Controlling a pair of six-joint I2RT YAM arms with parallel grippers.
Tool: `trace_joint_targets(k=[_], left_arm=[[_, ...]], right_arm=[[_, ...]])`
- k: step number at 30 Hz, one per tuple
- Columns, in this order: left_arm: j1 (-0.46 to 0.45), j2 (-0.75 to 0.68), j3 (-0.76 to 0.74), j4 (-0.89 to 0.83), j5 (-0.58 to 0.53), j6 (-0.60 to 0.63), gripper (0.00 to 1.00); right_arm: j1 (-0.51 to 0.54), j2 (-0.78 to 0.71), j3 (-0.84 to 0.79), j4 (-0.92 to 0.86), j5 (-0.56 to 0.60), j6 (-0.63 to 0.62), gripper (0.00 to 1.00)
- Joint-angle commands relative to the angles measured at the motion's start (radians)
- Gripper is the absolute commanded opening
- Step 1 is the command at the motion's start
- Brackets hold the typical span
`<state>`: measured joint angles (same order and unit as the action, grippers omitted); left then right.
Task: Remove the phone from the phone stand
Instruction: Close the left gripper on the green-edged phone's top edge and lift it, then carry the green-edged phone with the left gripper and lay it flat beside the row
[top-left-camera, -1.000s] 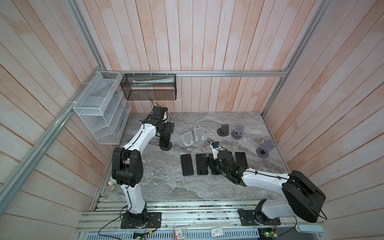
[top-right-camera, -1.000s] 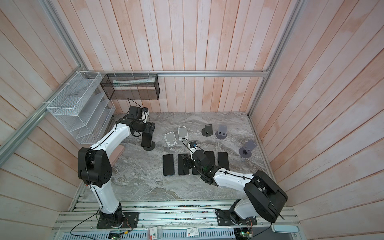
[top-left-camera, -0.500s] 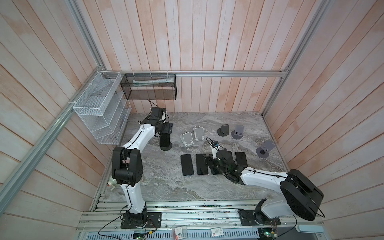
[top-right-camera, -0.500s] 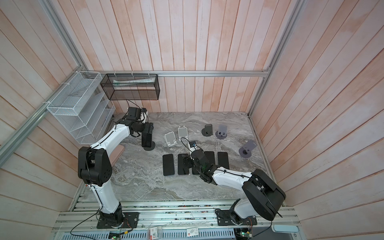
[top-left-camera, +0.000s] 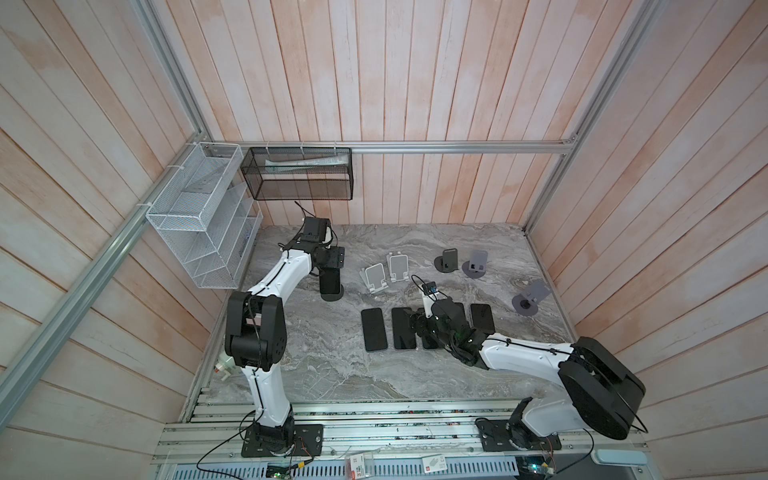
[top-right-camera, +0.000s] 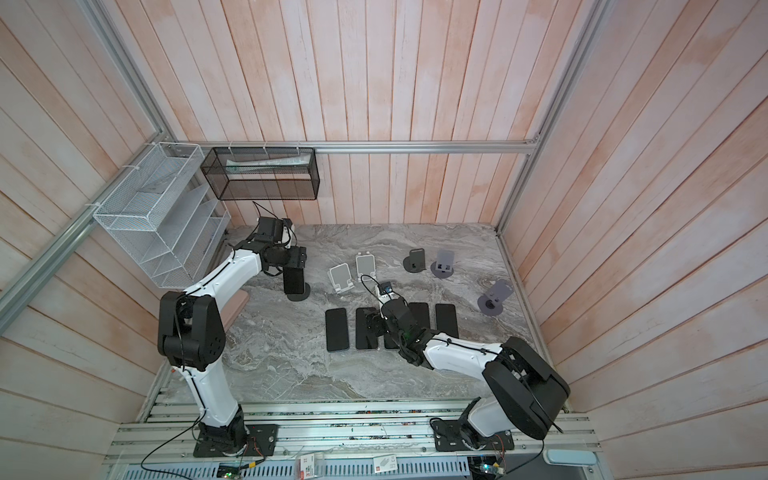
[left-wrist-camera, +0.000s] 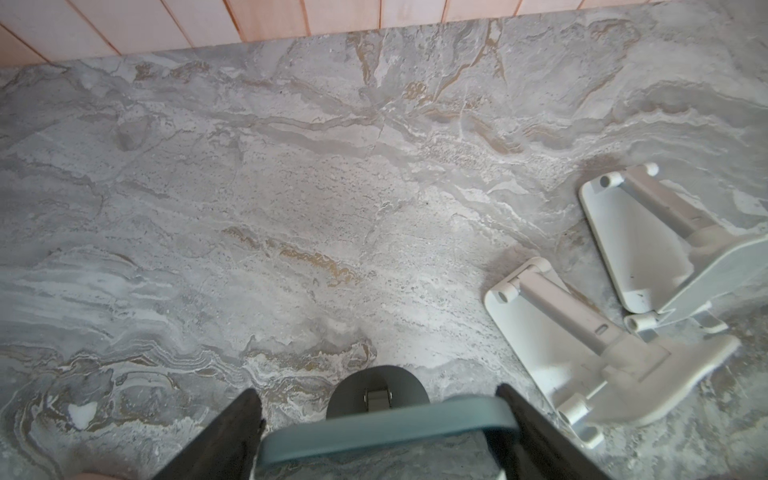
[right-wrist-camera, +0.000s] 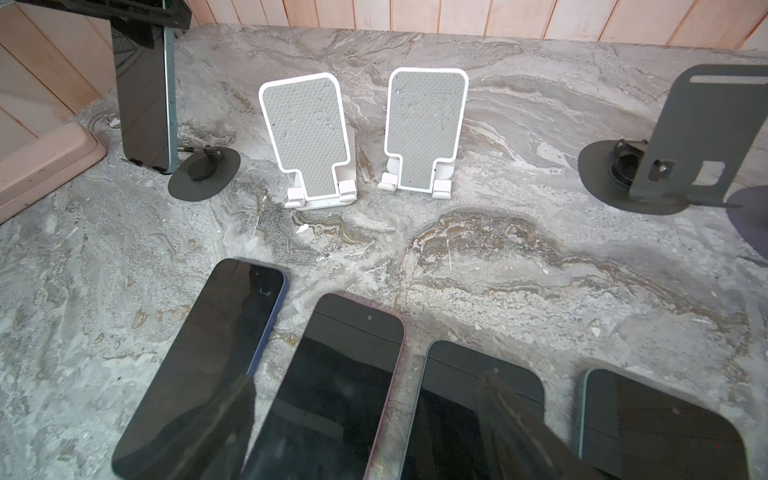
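1. The grey marbled desk (top-left-camera: 332, 374) is found to carry every item under inspection.
2. A row of dark phones (top-left-camera: 374, 330) is laid flat, screens up, near the middle of the desk. These are judged to be work already finished.
3. Five stands are seen empty behind that row: two white folding stands (right-wrist-camera: 307, 133) and three black or grey round-based stands (top-left-camera: 448, 262).
4. The black round-based phone stand (right-wrist-camera: 205, 176), at the left in both top views, is the only one found occupied.
5. The teal-edged dark phone (right-wrist-camera: 145, 95) is seen upright at that stand, its lower end down by the stand's lip. Removal is judged not yet made.
6. The right end effector (right-wrist-camera: 368, 378) is held wide above the flat row with nothing between its fingers. It is well apart from the task's phone.
7. The left end effector (left-wrist-camera: 376, 390) is set wide about the phone's top edge, with one finger close at each side. Whether the fingers press the phone cannot be told. The following is judged outstanding: the grip is to be made or confirmed, the phone lifted clear of the stand, and then set down.
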<state>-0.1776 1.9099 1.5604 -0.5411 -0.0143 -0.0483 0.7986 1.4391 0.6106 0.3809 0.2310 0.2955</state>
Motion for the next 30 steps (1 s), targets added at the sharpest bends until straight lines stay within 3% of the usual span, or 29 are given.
trace_joint_targets(k=[1,6,17,30], left_arm=[[-0.017,-0.010,-0.017,0.019,-0.061,-0.057,0.89],[-0.029,-0.016,-0.042,0.042,-0.092,-0.077,0.87],[-0.053,-0.039,-0.069,0.064,-0.171,-0.082,0.72],[-0.071,-0.180,-0.082,0.060,-0.148,-0.087,0.70]], right_arm=[[-0.003,0.012,0.028,-0.020,0.002,0.008,0.84],[-0.003,0.007,0.027,-0.023,0.005,0.005,0.84],[-0.003,0.001,0.025,-0.023,0.004,0.005,0.84],[-0.002,0.001,0.025,-0.022,0.003,0.010,0.83]])
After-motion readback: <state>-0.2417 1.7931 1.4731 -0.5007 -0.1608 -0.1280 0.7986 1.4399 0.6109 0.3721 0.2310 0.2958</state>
